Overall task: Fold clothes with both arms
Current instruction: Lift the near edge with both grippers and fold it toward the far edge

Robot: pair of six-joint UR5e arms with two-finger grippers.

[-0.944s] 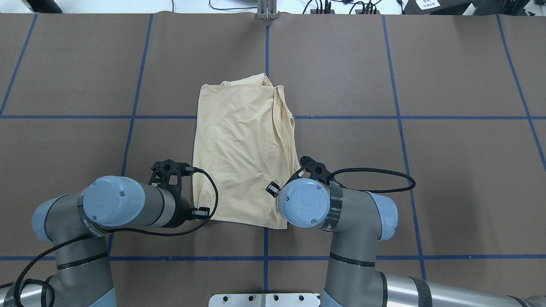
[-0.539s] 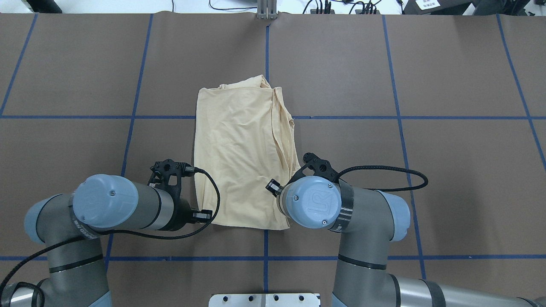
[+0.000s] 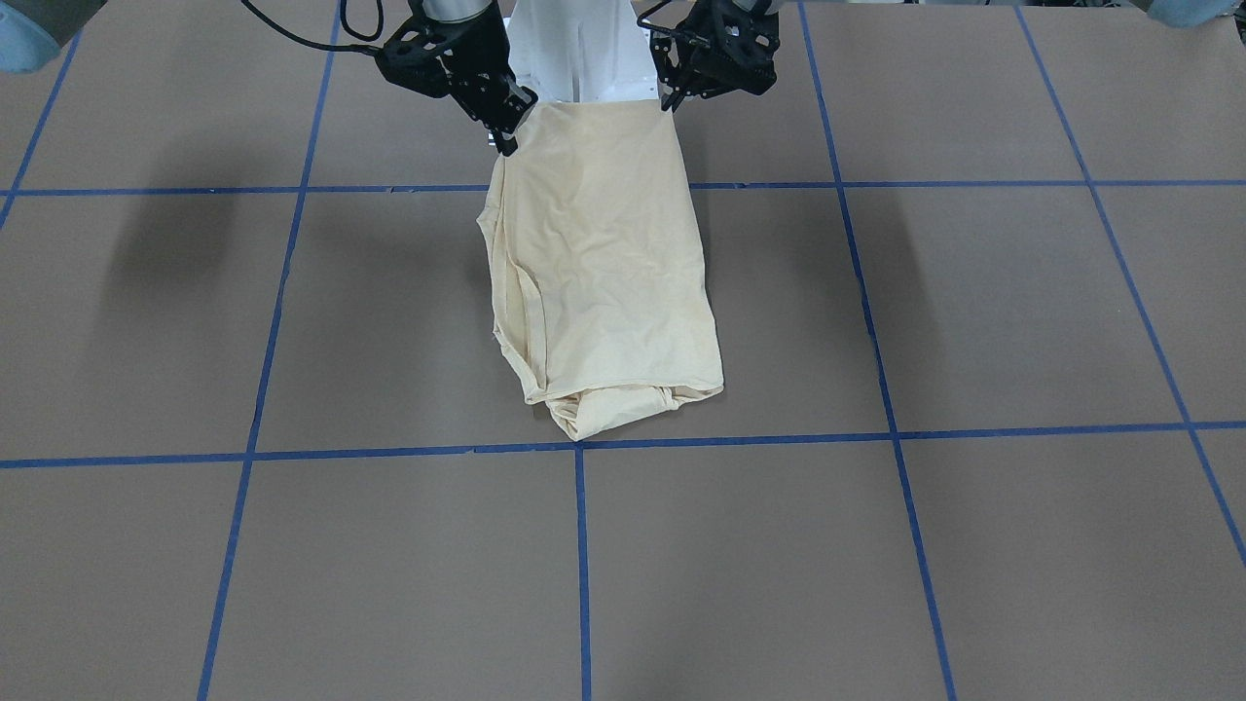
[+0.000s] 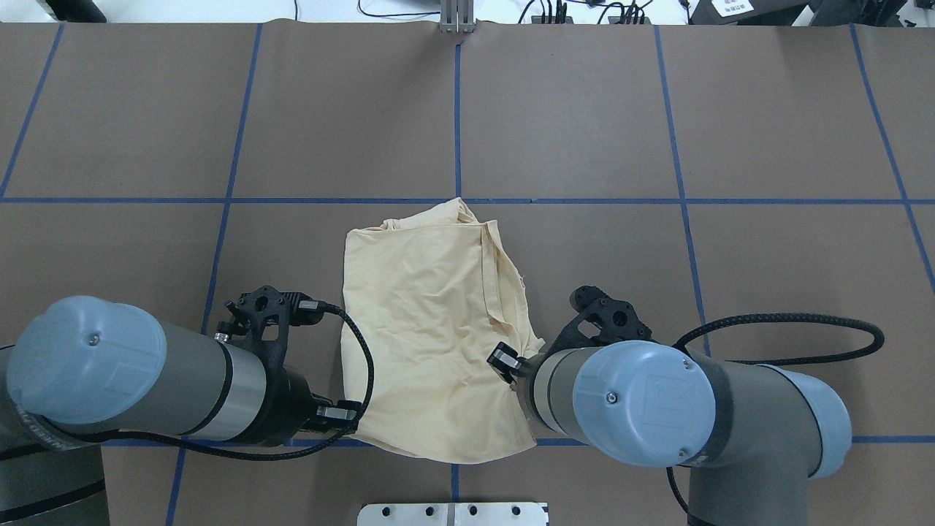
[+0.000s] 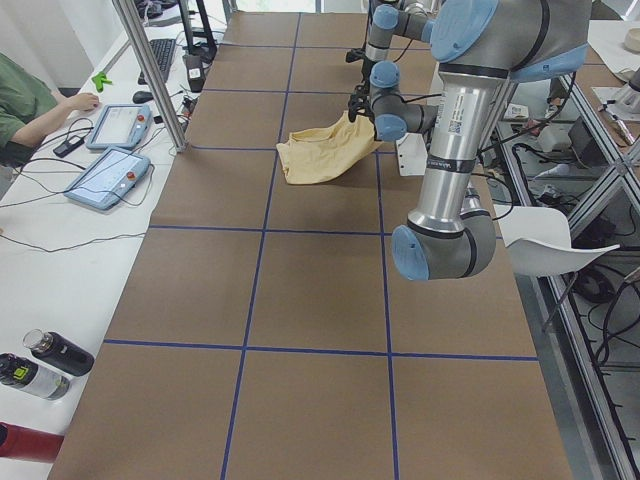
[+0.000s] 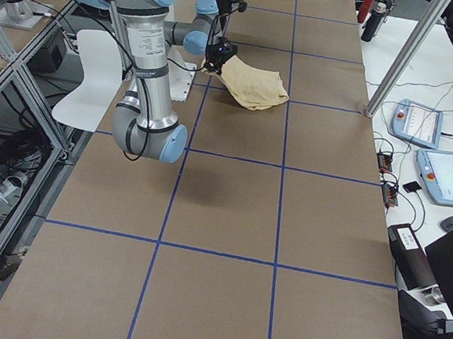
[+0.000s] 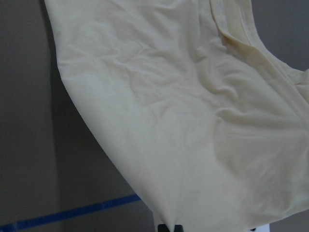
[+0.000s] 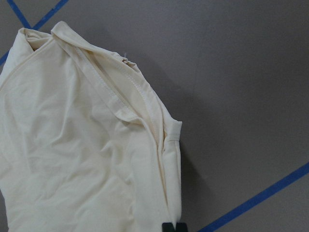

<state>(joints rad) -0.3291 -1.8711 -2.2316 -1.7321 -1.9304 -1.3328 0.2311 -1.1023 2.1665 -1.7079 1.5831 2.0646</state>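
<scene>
Cream thin T-shirt (image 4: 431, 321) | folded oblong, wrinkled | left gripper (image 3: 670, 100), right gripper (image 3: 508, 139) pinch corners

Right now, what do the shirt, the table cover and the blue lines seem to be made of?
T-shirt: thin, soft knit fabric, probably cotton jersey, matte; it creases finely and drapes.
Table cover: brown matte sheet, perhaps paper or vinyl; flat, with no weave visible.
Blue lines: likely adhesive tape; narrow, straight strips with an even colour.
</scene>
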